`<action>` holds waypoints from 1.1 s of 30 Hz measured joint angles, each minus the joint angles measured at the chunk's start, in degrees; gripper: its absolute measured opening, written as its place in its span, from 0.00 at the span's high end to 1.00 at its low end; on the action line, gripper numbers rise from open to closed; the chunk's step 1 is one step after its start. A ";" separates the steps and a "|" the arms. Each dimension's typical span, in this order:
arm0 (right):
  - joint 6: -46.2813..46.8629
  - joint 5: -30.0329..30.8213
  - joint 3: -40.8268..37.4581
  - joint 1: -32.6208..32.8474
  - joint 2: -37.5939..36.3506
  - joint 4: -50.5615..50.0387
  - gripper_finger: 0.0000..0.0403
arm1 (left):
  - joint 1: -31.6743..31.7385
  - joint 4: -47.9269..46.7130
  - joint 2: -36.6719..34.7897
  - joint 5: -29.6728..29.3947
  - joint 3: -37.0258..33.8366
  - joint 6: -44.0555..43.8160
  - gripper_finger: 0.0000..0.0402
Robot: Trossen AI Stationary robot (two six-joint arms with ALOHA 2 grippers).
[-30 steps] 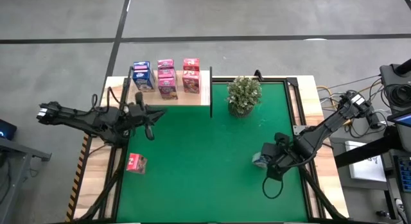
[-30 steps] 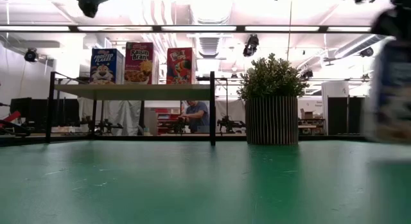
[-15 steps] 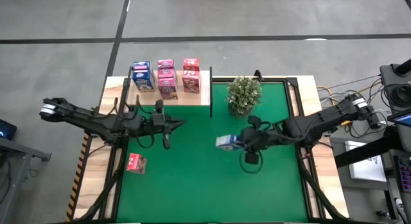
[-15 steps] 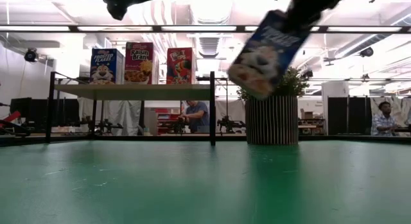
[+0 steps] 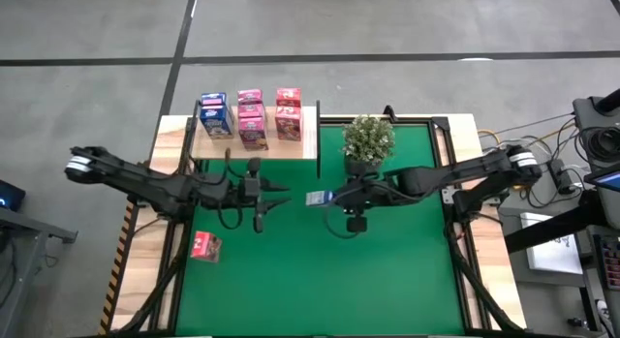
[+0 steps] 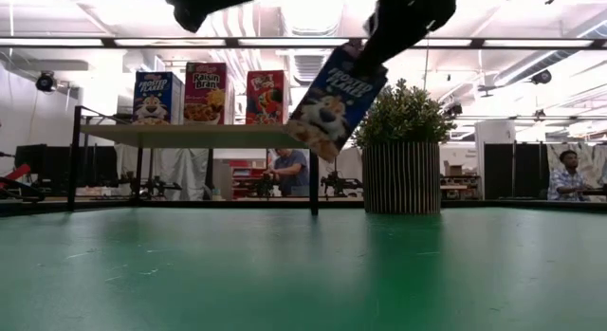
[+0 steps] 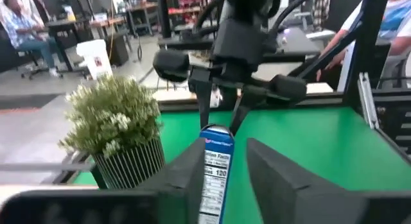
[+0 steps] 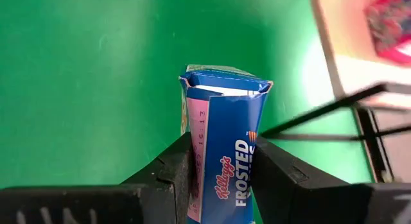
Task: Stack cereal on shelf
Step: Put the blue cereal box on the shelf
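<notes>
Right gripper pinching creased blue cardboard cereal box — tilted.

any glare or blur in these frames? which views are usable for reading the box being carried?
Low view: bright ceiling lights wash out the top, both arms show only as dark silhouettes, but the tilted blue cereal box reads fine. Right wrist view: box label sharp between the right gripper fingers, glare patch on the mat beside the shelf. Left wrist view: only the near gripper fingers blurred. High view: evenly lit, box tiny.
</notes>
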 joint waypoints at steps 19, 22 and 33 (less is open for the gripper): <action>-5.88 -0.07 17.22 0.01 12.82 -9.52 0.70 | 0.84 5.97 15.12 -4.57 -0.07 -1.43 0.28; -6.35 -0.05 17.26 0.02 12.81 -9.61 0.70 | 1.09 7.15 16.56 -4.52 -0.07 -1.60 0.28; -6.32 -0.07 17.10 0.02 12.49 -9.27 0.70 | 2.12 14.45 21.88 -4.53 -0.05 -0.73 0.30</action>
